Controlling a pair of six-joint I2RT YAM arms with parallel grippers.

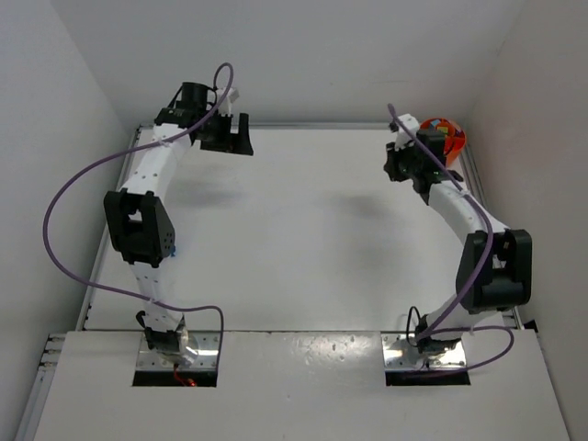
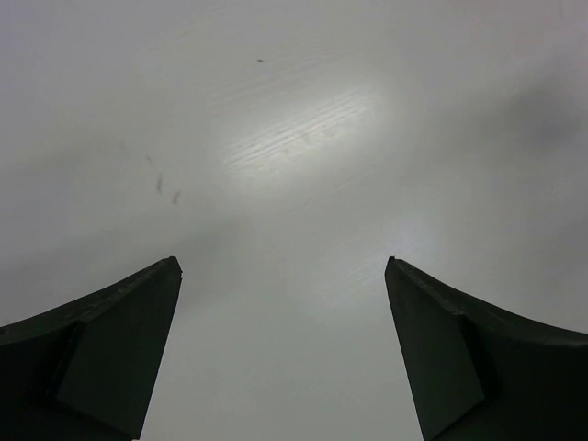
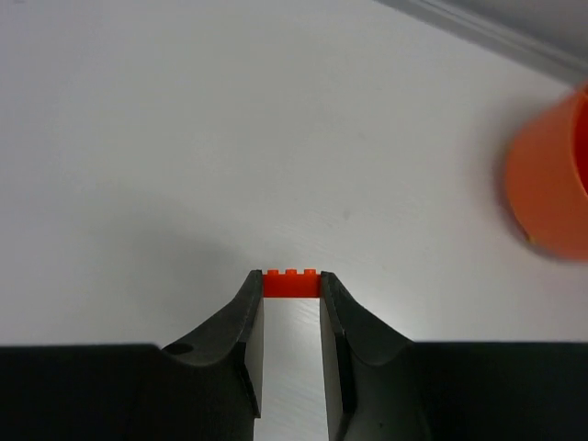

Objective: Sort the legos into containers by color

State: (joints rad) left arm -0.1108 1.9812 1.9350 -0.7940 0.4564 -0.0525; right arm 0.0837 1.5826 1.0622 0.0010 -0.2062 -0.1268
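Observation:
In the right wrist view my right gripper (image 3: 291, 280) is shut on a small orange lego (image 3: 291, 283), pinched endwise between the two fingertips well above the white table. The round orange container (image 3: 549, 179) stands off to the right of it, blurred at the frame edge. From above, the right gripper (image 1: 401, 165) sits just left of that container (image 1: 446, 138) in the far right corner. My left gripper (image 2: 283, 266) is open, nothing between its dark fingers (image 2: 119, 312), over bare table. It hangs a little left (image 1: 231, 136) of centre. Other legos show in the container.
White walls close in the table on the left, back and right. A raised rail (image 3: 487, 32) runs along the table edge behind the container. Purple cables (image 1: 69, 184) loop off both arms.

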